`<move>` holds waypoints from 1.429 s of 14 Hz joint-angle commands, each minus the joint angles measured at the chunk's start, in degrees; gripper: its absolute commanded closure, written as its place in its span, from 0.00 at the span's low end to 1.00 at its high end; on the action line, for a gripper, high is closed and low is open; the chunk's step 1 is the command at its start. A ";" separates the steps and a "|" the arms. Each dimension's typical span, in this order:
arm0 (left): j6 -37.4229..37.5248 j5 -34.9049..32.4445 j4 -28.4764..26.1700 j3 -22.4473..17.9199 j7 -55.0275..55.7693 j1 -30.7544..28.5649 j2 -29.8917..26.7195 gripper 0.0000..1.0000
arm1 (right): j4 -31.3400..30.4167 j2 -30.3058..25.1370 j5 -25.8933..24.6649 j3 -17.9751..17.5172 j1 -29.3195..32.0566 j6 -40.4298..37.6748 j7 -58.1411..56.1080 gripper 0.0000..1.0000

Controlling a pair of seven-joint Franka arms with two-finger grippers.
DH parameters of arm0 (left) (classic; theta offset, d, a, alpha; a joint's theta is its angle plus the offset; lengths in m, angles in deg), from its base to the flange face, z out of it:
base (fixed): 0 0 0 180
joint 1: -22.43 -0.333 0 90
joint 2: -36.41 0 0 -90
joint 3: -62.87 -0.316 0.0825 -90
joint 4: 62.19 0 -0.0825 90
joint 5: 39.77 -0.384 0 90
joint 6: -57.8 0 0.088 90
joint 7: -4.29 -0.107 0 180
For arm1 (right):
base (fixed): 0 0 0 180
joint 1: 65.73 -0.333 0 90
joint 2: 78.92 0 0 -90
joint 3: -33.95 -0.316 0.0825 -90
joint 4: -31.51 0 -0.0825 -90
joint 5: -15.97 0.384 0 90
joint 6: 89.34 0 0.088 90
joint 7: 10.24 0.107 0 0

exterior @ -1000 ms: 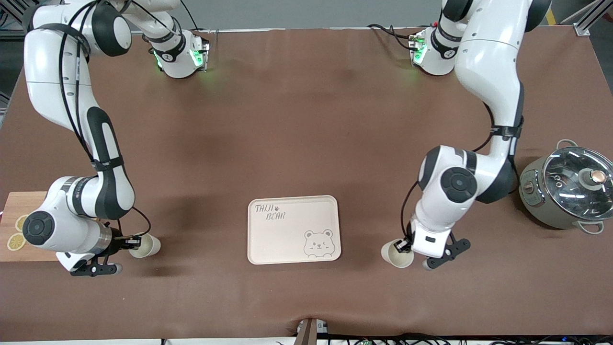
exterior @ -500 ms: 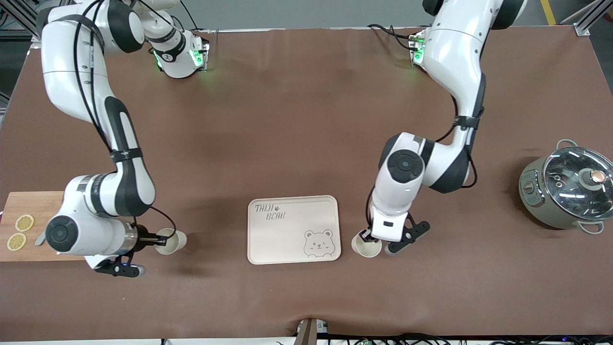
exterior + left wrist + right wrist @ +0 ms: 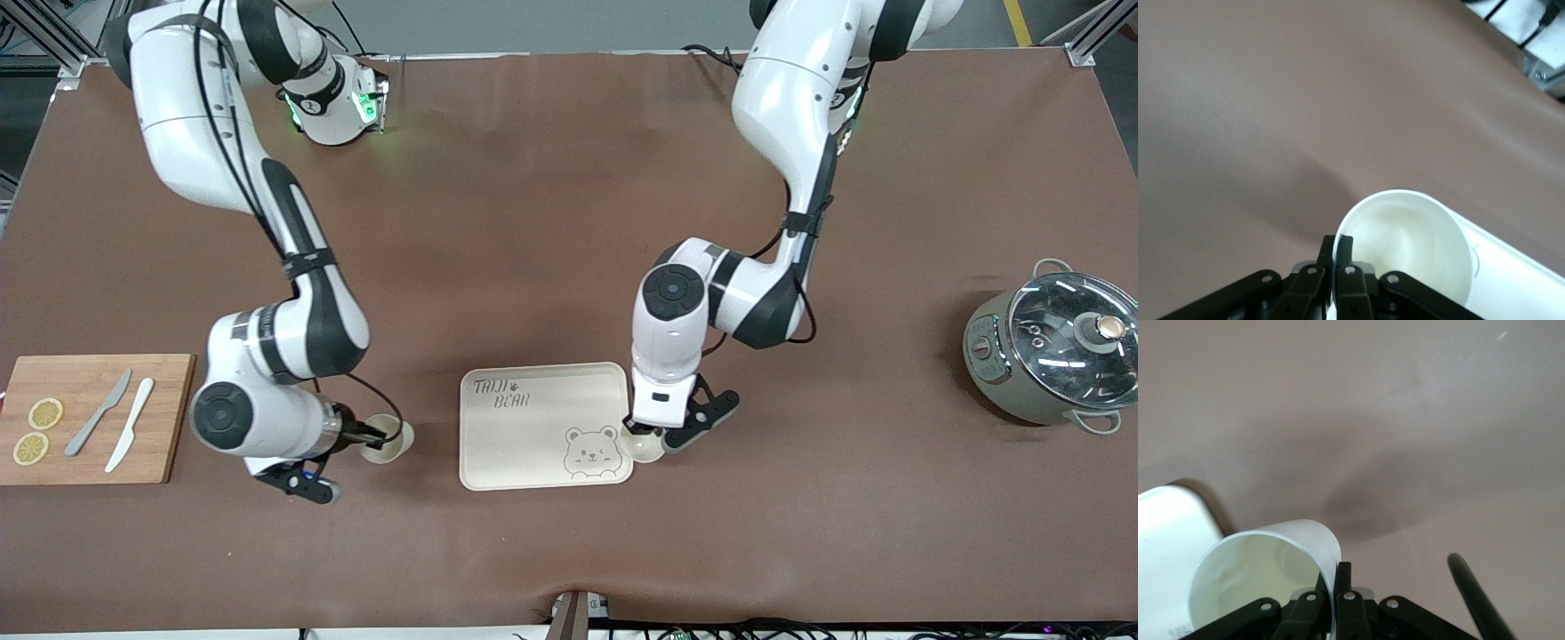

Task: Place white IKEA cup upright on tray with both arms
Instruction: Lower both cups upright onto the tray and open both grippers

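The cream-white tray [image 3: 533, 444] with "TAIJI BEAR" lettering and a bear face lies near the table's front middle. My left gripper [image 3: 637, 433] is shut on the rim of a white cup [image 3: 644, 447], held upright over the tray's edge toward the left arm's end. In the left wrist view the fingertips [image 3: 1337, 245] pinch that cup's [image 3: 1411, 250] wall, with the tray [image 3: 1528, 283] beside it. My right gripper [image 3: 373, 437] is shut on the rim of a second white cup [image 3: 389, 442], over the table beside the tray toward the right arm's end. The right wrist view shows this cup [image 3: 1265, 577] and the tray's corner [image 3: 1168, 547].
A bamboo cutting board [image 3: 169, 418] with two lemon slices [image 3: 37, 430] and two knives [image 3: 116, 423] lies at the right arm's end. A grey pot with a glass lid [image 3: 1058, 347] stands at the left arm's end.
Both arms have carried their cups inward toward the tray. The left cup has reached the tray's edge. The right arm has moved off the cutting board, uncovering the knives.
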State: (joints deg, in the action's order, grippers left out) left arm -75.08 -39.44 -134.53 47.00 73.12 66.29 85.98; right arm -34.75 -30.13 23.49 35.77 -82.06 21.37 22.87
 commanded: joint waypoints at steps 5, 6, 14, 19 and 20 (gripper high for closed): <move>-2.38 0.11 2.46 -3.38 4.74 5.80 4.83 1.00 | -0.53 0.78 0.31 0.12 -7.74 6.17 14.60 1.00; -2.47 0.11 2.46 -3.47 4.83 6.32 5.18 1.00 | -0.79 1.13 0.40 0.12 -8.10 8.10 15.40 1.00; -2.56 0.28 2.20 -3.91 4.31 6.86 4.49 0.67 | -1.15 4.30 0.22 0.12 -11.79 14.18 20.76 1.00; -2.38 0.46 2.03 -3.99 4.39 6.68 3.00 0.00 | -1.15 4.74 0.13 0.12 -12.23 14.98 21.12 1.00; -1.86 0.72 2.02 -3.99 4.48 6.59 2.12 0.00 | -1.15 4.74 0.13 0.12 -12.23 14.98 21.12 0.89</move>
State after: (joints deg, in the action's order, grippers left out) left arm -77.62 -39.43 -132.10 43.52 76.80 72.60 90.28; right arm -35.88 -25.62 23.50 35.68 -94.02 35.75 43.11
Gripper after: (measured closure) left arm 0.322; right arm 0.956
